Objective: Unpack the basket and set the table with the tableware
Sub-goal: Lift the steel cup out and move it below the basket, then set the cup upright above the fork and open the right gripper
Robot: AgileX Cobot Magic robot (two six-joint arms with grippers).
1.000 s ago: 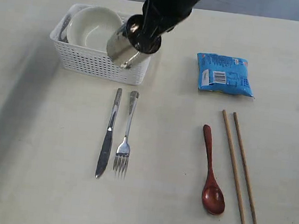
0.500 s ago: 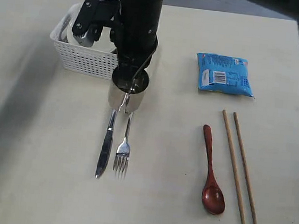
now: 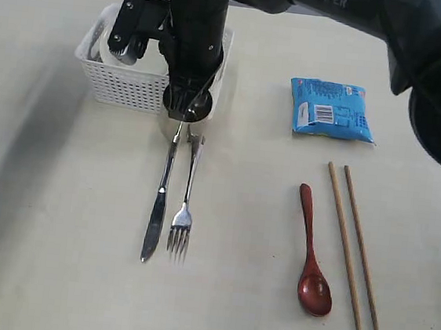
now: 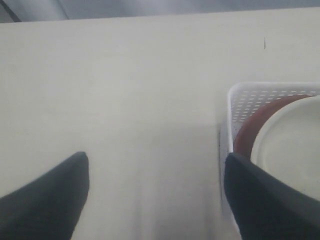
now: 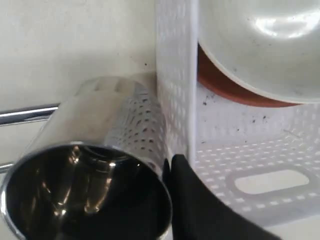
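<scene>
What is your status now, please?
Right gripper shut on steel cup, beside basket. Left gripper open, empty. Bowl, plate in basket. Knife, fork handles close to cup.

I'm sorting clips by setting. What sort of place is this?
Probably a robot lab bench staged as a dining table, not a home: a plain cream table, a black robot arm holding a steel cup beside a white basket, and knife and fork laid out neatly.

Cup beside basket, bowl and plate inside, spoon left of chopsticks
</scene>
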